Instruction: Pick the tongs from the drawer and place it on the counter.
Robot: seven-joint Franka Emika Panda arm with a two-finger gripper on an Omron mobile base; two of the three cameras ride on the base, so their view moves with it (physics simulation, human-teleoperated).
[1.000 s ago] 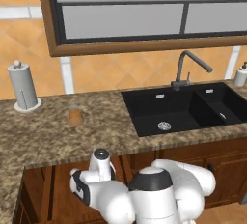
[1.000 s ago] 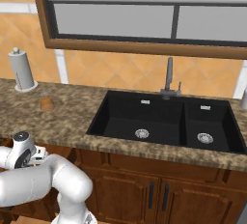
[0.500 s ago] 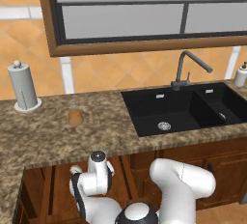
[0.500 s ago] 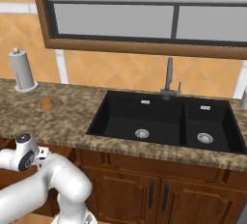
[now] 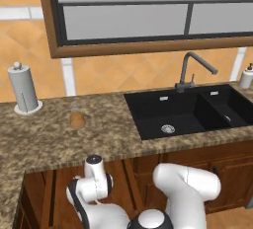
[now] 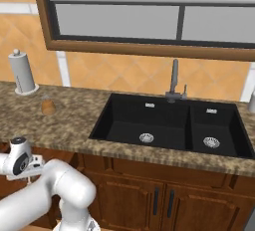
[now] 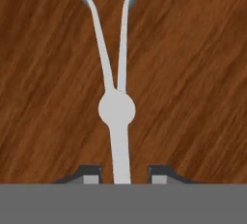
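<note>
In the hand view the tongs (image 7: 116,108) lie on the wood-grain floor of the drawer (image 7: 188,73). They are silvery-white, with a round pivot in the middle and two thin arms spreading toward the top edge. My gripper (image 7: 124,172) hangs right over them, open. One dark fingertip (image 7: 90,174) stands on each side of the tongs' straight stem, with a small gap to it on both sides. The speckled granite counter (image 5: 44,141) (image 6: 64,125) runs above the arm, which reaches down below its front edge.
A black double sink (image 5: 190,109) (image 6: 169,125) with a grey faucet (image 5: 190,70) is set in the counter. A small brown shaker (image 5: 77,119) (image 6: 48,106) and a paper-towel holder (image 5: 22,90) (image 6: 21,73) stand on its left part. A soap bottle (image 5: 246,77) is at far right.
The arm has folded lower in front of the cabinets and the wrist has sunk slightly below the counter's edge. Things on the counter have not moved.
</note>
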